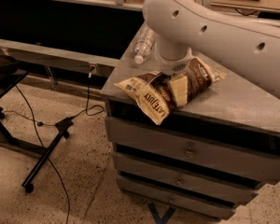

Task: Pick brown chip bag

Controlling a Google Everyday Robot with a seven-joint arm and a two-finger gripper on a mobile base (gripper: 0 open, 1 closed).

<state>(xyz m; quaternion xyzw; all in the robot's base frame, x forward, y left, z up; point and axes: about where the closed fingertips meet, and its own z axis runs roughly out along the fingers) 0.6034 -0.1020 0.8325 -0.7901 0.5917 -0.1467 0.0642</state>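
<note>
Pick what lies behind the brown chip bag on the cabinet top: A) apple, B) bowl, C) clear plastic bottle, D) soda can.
C: a clear plastic bottle lies on its side behind the brown chip bag, with the pincer down on the bag's middle.

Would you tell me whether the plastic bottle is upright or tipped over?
Tipped: the plastic bottle lies on its side; the hand is down on the brown chip bag.

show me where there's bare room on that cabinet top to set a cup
Bare: the cabinet top right of the chip bag, under the arm; also the strip between the water bottle and the bag. Crowded: the front corner, where the gripper sits on the overhanging bag.
</note>
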